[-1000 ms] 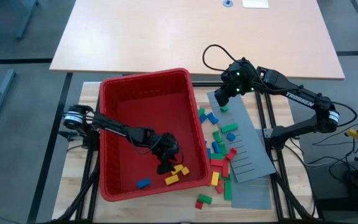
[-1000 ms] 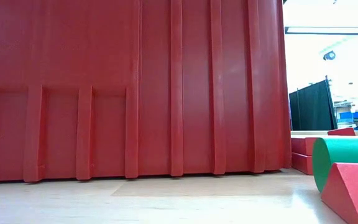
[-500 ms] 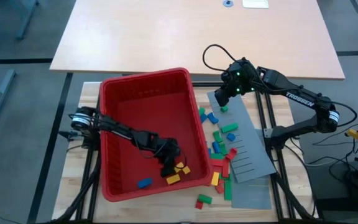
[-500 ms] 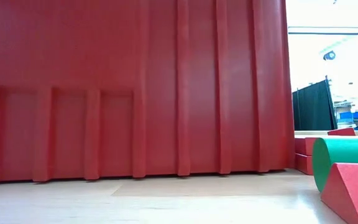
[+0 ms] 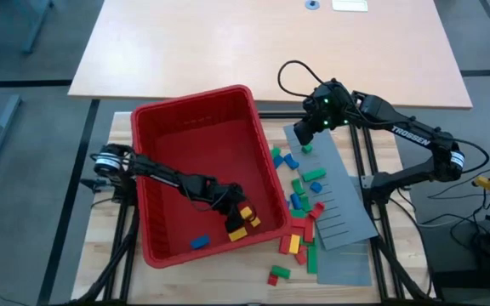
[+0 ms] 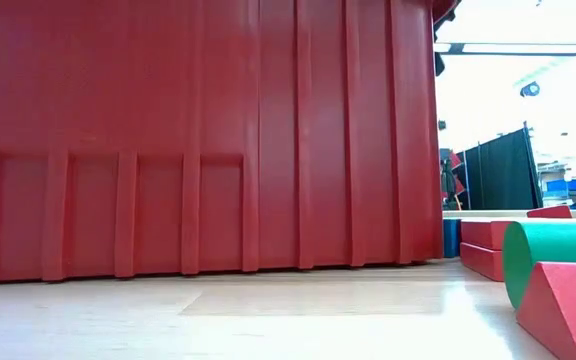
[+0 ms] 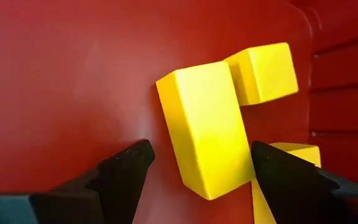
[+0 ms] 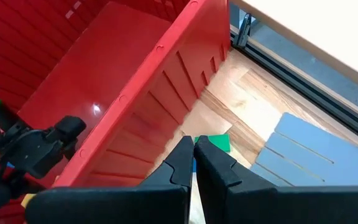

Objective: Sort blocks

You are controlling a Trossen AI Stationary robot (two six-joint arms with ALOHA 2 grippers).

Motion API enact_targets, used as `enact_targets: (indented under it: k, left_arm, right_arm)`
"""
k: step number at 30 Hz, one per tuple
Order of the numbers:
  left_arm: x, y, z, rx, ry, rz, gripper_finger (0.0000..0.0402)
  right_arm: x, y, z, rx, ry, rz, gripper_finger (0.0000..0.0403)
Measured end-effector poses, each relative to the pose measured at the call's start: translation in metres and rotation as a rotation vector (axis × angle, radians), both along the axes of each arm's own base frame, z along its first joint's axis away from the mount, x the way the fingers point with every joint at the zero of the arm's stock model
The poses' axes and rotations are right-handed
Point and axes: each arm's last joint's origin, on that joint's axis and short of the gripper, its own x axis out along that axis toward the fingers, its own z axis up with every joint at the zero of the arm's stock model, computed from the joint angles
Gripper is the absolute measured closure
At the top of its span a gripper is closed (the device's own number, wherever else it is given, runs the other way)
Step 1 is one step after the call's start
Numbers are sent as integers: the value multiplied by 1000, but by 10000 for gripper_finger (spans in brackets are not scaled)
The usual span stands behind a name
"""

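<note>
1. High view: the red bin [image 5: 196, 136] fills the centre-left of the frame. The left gripper [image 5: 233, 206] is down inside it at the lower right corner, among a few yellow blocks [image 5: 247, 220]. One blue block [image 5: 199, 242] lies alone lower left of them. How many yellow ones there are is hard to count under the arm.
2. High view, right of the bin: loose blocks [image 5: 299, 197] in red, green, blue and yellow lie scattered on the wood and on a grey slotted panel [image 5: 334, 204], too crowded for a sure count. The right gripper [image 5: 302, 133] hovers at the panel's upper end, just above one green block [image 5: 307, 149].
3. Low view: the bin's wall takes up most of the frame and hides both arms. At lower right a green cylinder [image 6: 558, 255] and a red wedge [image 6: 568, 305] are cut off by the edge.
4. Left wrist view: the fingers [image 7: 126, 171] stand wide apart, flanking one yellow block [image 7: 205, 127]; two more show beyond it, one partly cut off.
5. Right wrist view: the fingertips [image 8: 185, 158] are nearly together, holding nothing, over the green block.
</note>
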Motion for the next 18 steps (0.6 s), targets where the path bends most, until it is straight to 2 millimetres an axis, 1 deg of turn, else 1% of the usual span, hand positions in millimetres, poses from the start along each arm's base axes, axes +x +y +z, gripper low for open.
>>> enact_targets:
  k: [8,10,13,18]
  left_arm:
    - [-2,2,2,41,6,41,130]
    - [-3,3,2,48,10,47,137]
    - [-4,4,2,58,21,67,177]
    - [-6,5,6,78,18,87,276]
  right_arm:
    - [0,0,0,0,1,0,403]
    - [0,0,0,0,0,0,403]
    - [0,0,0,1,2,-1,403]
    - [0,0,-1,4,7,0,403]
